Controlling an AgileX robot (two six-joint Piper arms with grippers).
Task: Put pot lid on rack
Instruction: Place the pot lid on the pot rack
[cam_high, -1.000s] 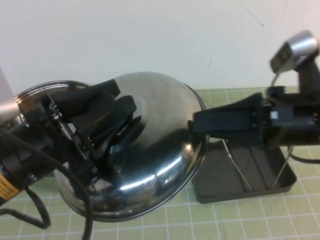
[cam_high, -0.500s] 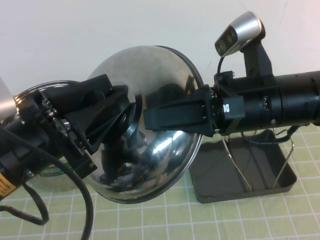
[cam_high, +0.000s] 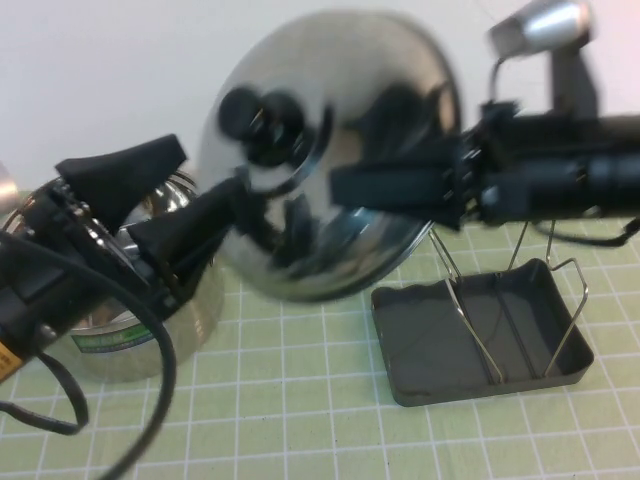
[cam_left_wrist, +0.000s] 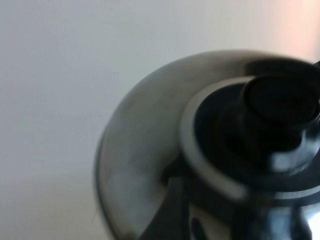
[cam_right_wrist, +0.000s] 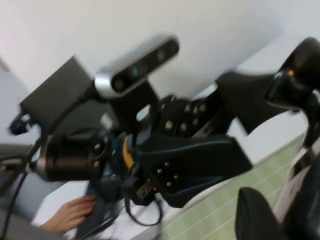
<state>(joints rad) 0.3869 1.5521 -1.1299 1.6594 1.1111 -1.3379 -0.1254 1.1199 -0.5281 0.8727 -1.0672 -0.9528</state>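
The pot lid (cam_high: 340, 100) is a shiny steel dome with a black knob (cam_high: 265, 120). It hangs in the air, tipped up on edge, above and left of the rack. My right gripper (cam_high: 345, 187) reaches in from the right and is shut on the lid, one black finger lying across its dome. My left gripper (cam_high: 208, 170) is open and empty, just left of the lid and apart from it, over the pot. The left wrist view shows the lid (cam_left_wrist: 145, 150) and its knob (cam_left_wrist: 280, 100) close up. The rack (cam_high: 470, 320) has wire loops standing in a dark grey tray (cam_high: 430, 370).
The steel pot (cam_high: 130, 320) with a green label stands uncovered at the left, under my left arm. A green gridded mat (cam_high: 300, 420) covers the table. A white wall is close behind. The right wrist view shows my left arm (cam_right_wrist: 190, 160).
The lid has risen and swung right, tipping onto its edge, carried by my right gripper. My left gripper has let go of the knob, opened and drawn back left. The pot now shows uncovered.
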